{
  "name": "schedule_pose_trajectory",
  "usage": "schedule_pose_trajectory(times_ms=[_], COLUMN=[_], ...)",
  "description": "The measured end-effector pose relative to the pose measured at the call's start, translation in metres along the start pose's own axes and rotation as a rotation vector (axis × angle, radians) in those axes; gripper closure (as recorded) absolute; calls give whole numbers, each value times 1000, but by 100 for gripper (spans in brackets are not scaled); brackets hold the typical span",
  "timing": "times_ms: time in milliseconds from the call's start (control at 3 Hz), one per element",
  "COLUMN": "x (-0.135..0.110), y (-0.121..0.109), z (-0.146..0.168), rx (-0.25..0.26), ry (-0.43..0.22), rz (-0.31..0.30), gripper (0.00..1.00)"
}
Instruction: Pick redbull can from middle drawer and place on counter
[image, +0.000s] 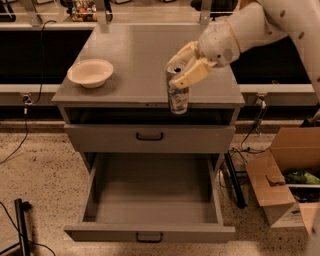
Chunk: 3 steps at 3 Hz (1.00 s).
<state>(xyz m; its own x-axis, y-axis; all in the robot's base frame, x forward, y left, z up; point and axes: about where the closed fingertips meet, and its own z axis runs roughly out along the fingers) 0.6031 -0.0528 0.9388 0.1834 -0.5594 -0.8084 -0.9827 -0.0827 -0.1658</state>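
My gripper (179, 76) is shut on the redbull can (178, 98), gripping its top from the right. The can hangs upright, silver lid showing, in front of the counter's front edge, right of centre. Its lower half overlaps the dark gap under the counter (145, 50), a flat grey slab. The middle drawer (150, 233) is pulled far out below, and its flat tray shows nothing inside. The white arm reaches in from the upper right.
A cream bowl (90, 73) sits on the counter's left front. A taller-fronted grey drawer (150, 137) with a black handle is closed below the gap. An open cardboard box (285, 175) stands on the floor at right. Cables lie at left and right.
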Motion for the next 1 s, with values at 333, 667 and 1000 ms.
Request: schedule_pose_trajectory(times_ms=[333,667,1000], x=[-17,-15,-15], y=[-31,-66,-66], z=[-30,-67,-67], rx=[66,241,241], ry=[-32,-101,-101], rz=[46,71,71], gripper=[100,100,100])
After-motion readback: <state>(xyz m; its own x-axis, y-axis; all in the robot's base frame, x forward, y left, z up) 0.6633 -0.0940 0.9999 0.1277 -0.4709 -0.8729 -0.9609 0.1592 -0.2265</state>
